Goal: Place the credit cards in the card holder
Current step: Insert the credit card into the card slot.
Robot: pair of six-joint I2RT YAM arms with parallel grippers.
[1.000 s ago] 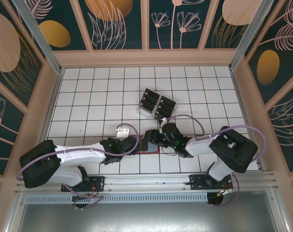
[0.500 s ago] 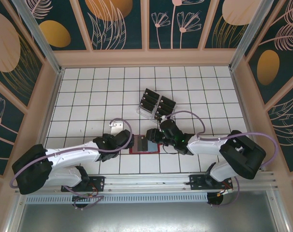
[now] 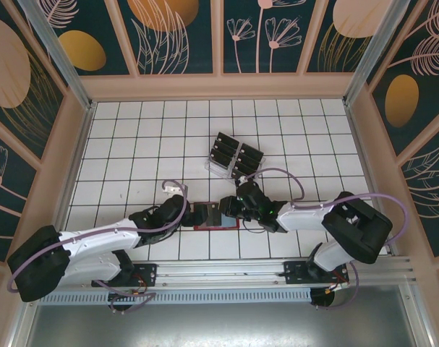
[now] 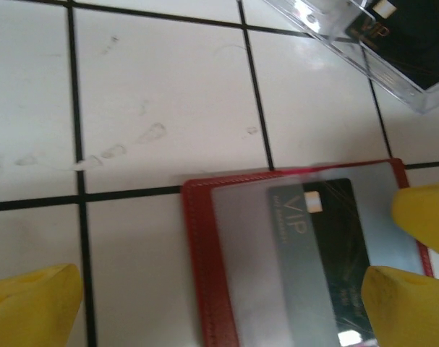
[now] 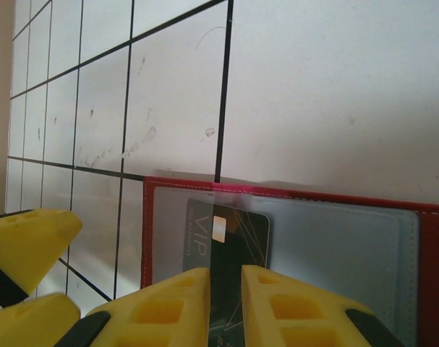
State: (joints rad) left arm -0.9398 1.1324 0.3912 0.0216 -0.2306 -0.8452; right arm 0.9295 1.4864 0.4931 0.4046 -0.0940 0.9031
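One black VIP credit card (image 5: 230, 235) is mid-insertion. The right gripper (image 5: 225, 285) has its fingers slightly apart above the card's trailing end, not gripping it. The leading end looks to be already under the clear pocket of the card holder (image 4: 205, 275).

The card holder lies open and flat on the white tiled table (image 3: 132, 144), close to the near edge at about mid-width.

The left gripper (image 3: 194, 215) is spread wide and grips nothing. In its wrist view, one finger is over bare tile beside the holder and the other is over the pocket side. Can't tell whether it's actually pinning the holder down.

The clear slotted rack (image 4: 393, 76) sits toward the table centre, apart from the holder, with the other black cards (image 3: 237, 155) in it.

Step in hand, as I read it: seating this card in the pocket, not done yet.

Next move:
- Push the card further along the pocket, keeping it flat and square to the pocket mouth.
- The holder will likely slide under that push, so the left gripper should brace it.
- Then back off and go to the rack.
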